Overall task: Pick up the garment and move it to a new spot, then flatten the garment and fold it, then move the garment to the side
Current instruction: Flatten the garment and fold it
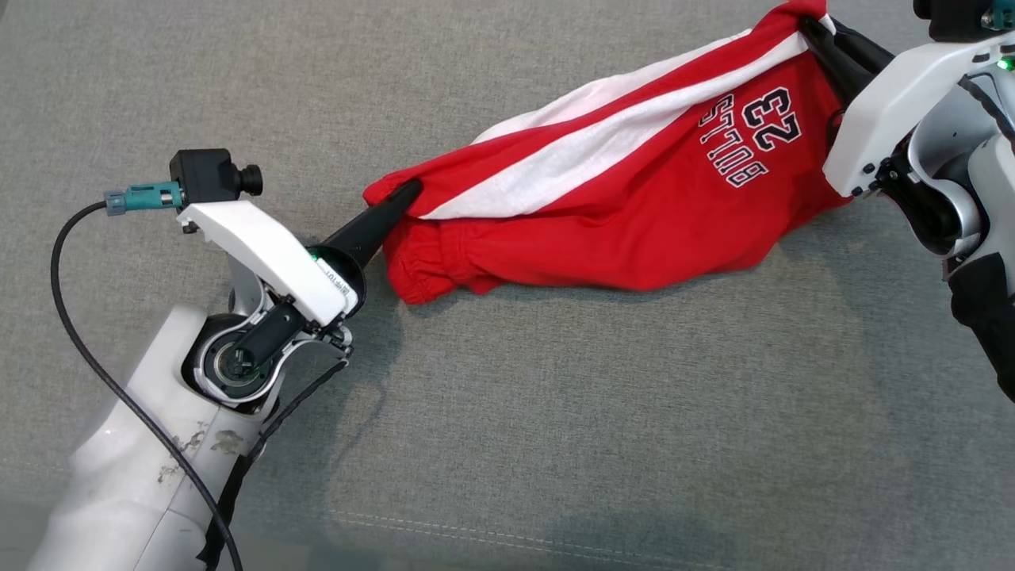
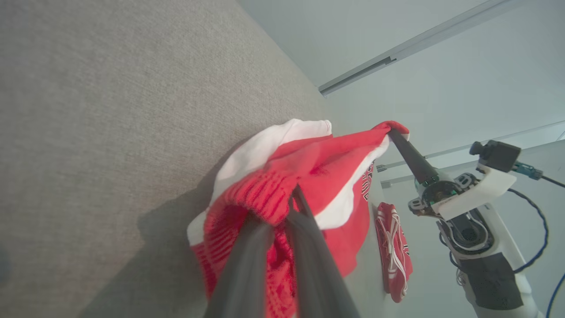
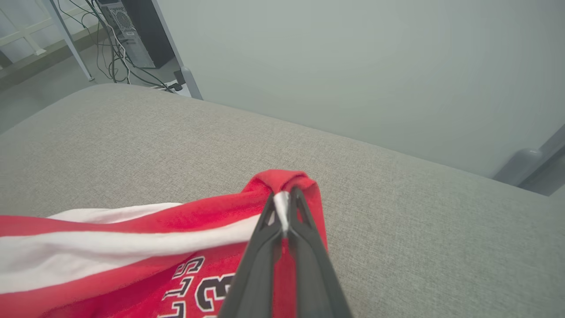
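Note:
The garment (image 1: 634, 206) is a pair of red shorts with white stripes and the lettering "BULLS 23". It hangs stretched between both grippers, its lower side sagging onto the grey padded surface (image 1: 555, 412). My left gripper (image 1: 406, 194) is shut on the elastic waistband end at the left. My right gripper (image 1: 810, 24) is shut on the opposite end at the upper right. In the left wrist view my own fingers (image 2: 295, 196) pinch the ribbed red band (image 2: 260, 194), and the right gripper (image 2: 392, 131) holds the far corner. In the right wrist view the fingers (image 3: 284, 198) clamp a red and white fold (image 3: 132, 238).
The grey surface (image 3: 397, 212) ends in a rounded far edge, with a pale wall behind it. Beyond the corner stand a computer tower and loose cables (image 3: 128, 31) on the floor. A stitched seam (image 1: 476, 533) runs near the front edge.

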Available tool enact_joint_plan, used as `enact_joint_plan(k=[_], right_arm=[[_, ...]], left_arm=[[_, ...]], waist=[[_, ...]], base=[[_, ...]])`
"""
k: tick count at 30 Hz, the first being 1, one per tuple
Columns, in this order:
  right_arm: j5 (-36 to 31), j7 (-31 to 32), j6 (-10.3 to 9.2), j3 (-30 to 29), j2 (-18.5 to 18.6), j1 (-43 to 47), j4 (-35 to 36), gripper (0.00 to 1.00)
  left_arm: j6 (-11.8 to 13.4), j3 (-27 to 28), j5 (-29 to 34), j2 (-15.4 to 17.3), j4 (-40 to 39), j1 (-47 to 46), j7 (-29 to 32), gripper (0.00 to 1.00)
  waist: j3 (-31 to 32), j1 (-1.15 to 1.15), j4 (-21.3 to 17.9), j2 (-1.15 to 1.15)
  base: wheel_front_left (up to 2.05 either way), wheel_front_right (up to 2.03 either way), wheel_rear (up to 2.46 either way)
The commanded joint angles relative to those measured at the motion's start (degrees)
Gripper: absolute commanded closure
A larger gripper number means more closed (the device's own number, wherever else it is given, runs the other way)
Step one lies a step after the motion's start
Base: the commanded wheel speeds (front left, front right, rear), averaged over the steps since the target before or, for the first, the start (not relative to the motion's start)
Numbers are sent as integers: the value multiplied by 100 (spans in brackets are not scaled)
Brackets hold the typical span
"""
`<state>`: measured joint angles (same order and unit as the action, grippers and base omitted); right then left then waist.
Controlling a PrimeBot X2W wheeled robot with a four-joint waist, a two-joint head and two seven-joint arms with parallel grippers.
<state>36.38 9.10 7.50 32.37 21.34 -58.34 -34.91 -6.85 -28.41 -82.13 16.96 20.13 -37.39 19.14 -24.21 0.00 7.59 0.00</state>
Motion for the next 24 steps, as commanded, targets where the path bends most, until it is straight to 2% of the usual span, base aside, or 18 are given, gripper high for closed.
enact_joint_plan(k=[1, 5, 6, 7, 14, 19, 22, 24], right_arm=[[101, -127, -1, 135, -34, -98, -38, 100], [361, -354, -1, 493, -66, -351, -482, 100], [434, -432, -1, 559, -79, -394, -560, 82], [493, -503, -1, 631, -86, -427, -627, 0], [863, -1305, -1, 1035, -4, -407, -772, 0], [955, -2129, -1, 1037, 176, -59, -837, 0], [861, -2322, -1, 907, 229, 216, -838, 0], [706, -2388, -1, 667, 267, 446, -798, 0]], left_arm=[[-44, 235, -79, 138, 7, -285, -19, 100], [-60, 184, -120, 1, 186, -479, -96, 100], [-61, 165, -115, -7, 186, -494, -131, 85], [-61, 133, -88, -3, 181, -504, -170, 0], [-63, -70, 272, 181, -40, -319, -836, 0], [-45, -240, 1122, 433, 101, 16, -1887, 0], [199, -306, 1548, 506, 109, 205, -2316, 0], [507, -305, 1866, 541, 59, 333, -2688, 0]], waist=[[-171, 0, 133, 0], [-266, 0, 185, 0], [-277, 0, 186, 0], [-282, 0, 188, 0], [-157, 0, 163, 0], [152, 0, 161, 0], [319, 0, 140, 0], [437, 0, 133, 0]], base=[[0, 0, 0], [0, 0, 0], [0, 0, 0], [0, 0, 0], [0, 0, 0], [0, 0, 0], [0, 0, 0], [0, 0, 0]])
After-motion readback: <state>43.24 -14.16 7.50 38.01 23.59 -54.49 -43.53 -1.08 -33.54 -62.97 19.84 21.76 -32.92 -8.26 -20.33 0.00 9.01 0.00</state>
